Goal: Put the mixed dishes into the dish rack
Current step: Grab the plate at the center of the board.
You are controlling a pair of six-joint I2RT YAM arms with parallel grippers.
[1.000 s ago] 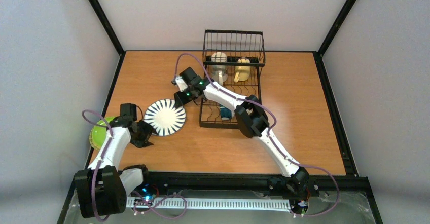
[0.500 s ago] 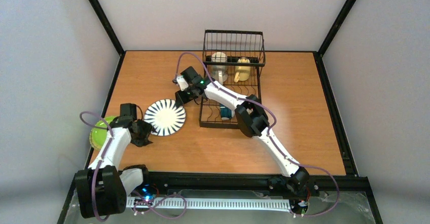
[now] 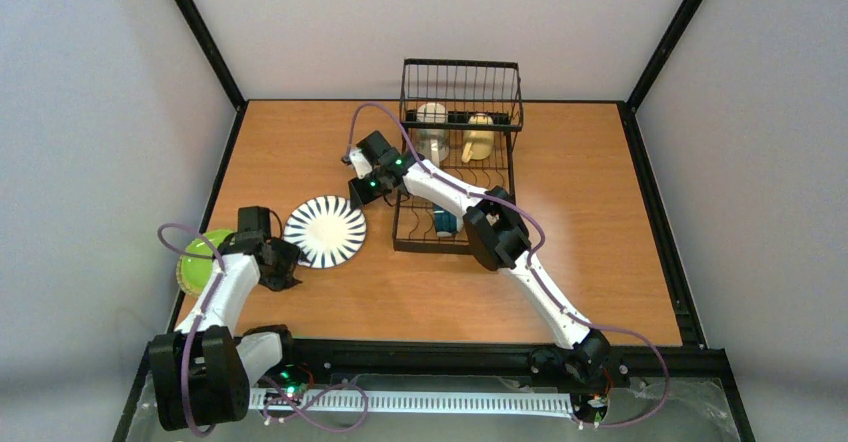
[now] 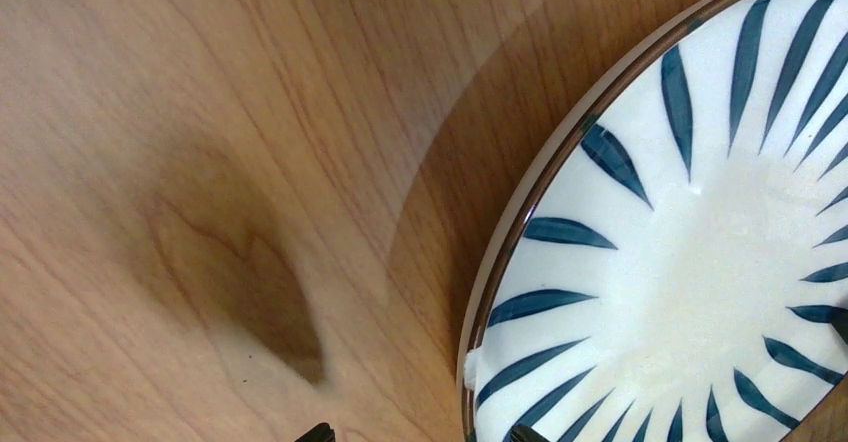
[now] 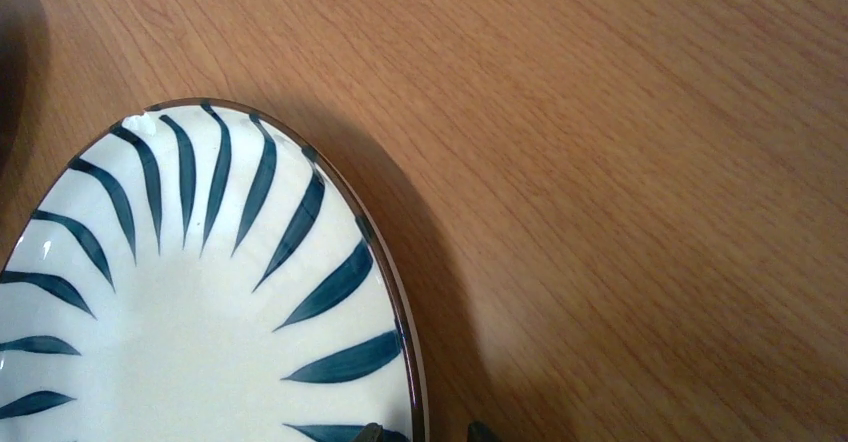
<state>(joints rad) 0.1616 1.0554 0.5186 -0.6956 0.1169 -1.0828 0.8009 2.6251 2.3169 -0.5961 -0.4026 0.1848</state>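
Top external view gives me the tabletop point(image 3: 600, 222) with the rack point(image 3: 460, 82) at its far middle. A cream mug point(image 3: 432, 127) and yellow mug point(image 3: 479, 140) sit at its far end, and a teal cup point(image 3: 443, 224) in the near slots. Left of it the striped plate point(image 3: 325, 232) lies flat, and the green plate point(image 3: 195, 257) sits at the left edge. The right gripper point(image 3: 362, 194) has its jaws half-wide astride the striped plate's far-right rim; whether they pinch it I cannot tell. The left gripper point(image 3: 283, 274) keeps its jaws wide at the near-left rim, holding nothing. My worry is that a thin rim bite on a flat plate slips, skidding it into the left jaws, or that the plate swings against the rack wires.
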